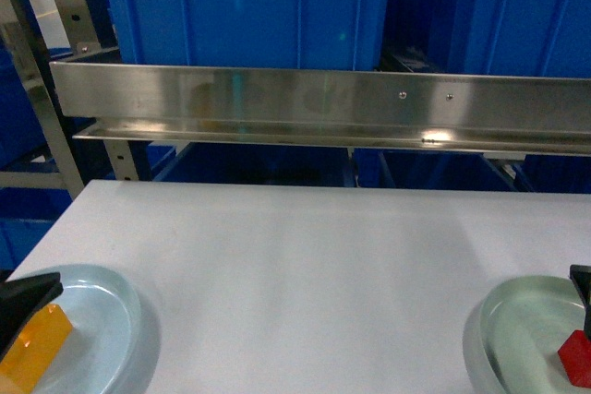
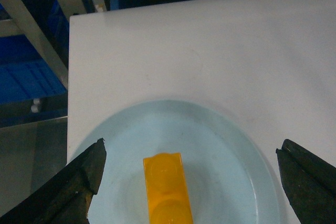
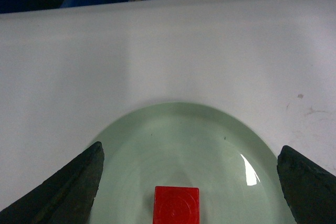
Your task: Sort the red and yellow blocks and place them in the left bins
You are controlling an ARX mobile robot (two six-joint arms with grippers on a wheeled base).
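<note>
The yellow block [image 2: 168,188] lies in the pale blue plate [image 2: 220,129], between the spread fingers of the left gripper [image 2: 191,182], untouched. The red block [image 3: 176,204] lies in the pale green plate [image 3: 173,124]; the right gripper [image 3: 190,182] is likewise wide apart. The blue bins [image 1: 245,6] stand behind the steel rail [image 1: 323,103], seemingly on shelving.

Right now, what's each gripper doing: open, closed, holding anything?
Left gripper: open, holding nothing, jaws spread either side of the yellow block on the pale blue plate.
Right gripper: open, holding nothing, straddling the red block on the pale green plate.
</note>
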